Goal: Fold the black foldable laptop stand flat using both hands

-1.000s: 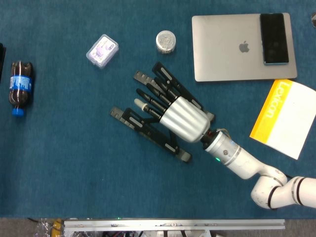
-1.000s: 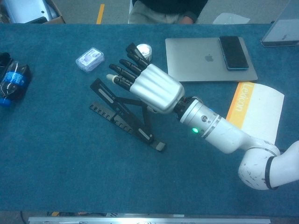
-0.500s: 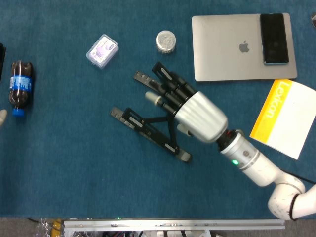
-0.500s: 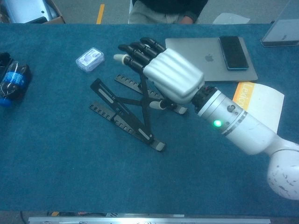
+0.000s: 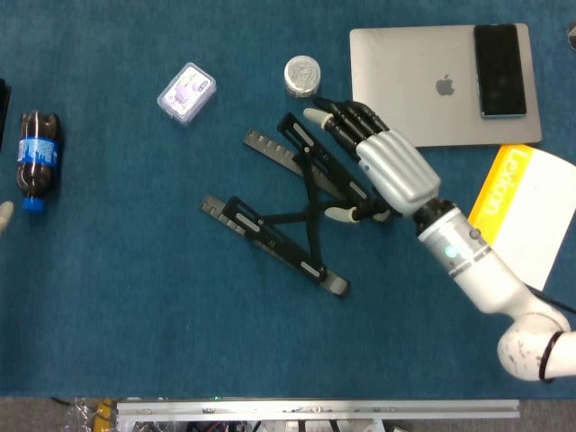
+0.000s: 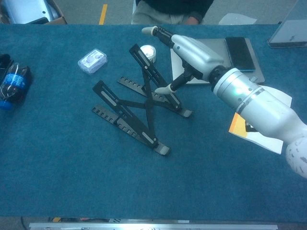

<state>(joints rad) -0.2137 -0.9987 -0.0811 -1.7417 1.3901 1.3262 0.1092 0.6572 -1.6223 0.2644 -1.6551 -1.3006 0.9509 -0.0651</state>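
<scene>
Table (image 5: 135,342): blue cloth surface, bearing everything listed below; the right hand works above its middle.

Laptop (image 5: 423,85): silver, lid shut, lying just beyond the right hand on the far side. A phone (image 5: 500,69) rests on its far right corner, kept well out of the working area.

Right hand (image 5: 382,162): reaches in from the near right, palm turned sideways, over the right end of the stand. Fingers are extended and apart, the thumb (image 5: 340,214) splayed toward the stand's right rail. It holds nothing that can be seen; whether the thumb tip touches the rail cannot be told. Judged posture: poised to press or steady the raised rail for folding.

Book (image 5: 522,216): yellow and white, lying beside the right forearm, partly under it in the chest view.

Stand (image 5: 288,211): black, directly left of and partly beneath the right hand. Two long notched rails joined by crossed struts in an X. Not yet flat (in the chest view the far rail tilts up off the cloth, its upper end near the fingers). The near rail lies on the table, a small lip at its near end.

Bottle (image 5: 36,157): dark soda, blue label, on its side, well apart at far left.

Box (image 5: 186,92): small clear case, left of the hand, beyond the stand.

Tin (image 5: 302,76): small round, silver, just past the fingertips.

Left hand (image 5: 4,216): only a pale fingertip shows at the left edge near the bottle; its state cannot be told.
</scene>
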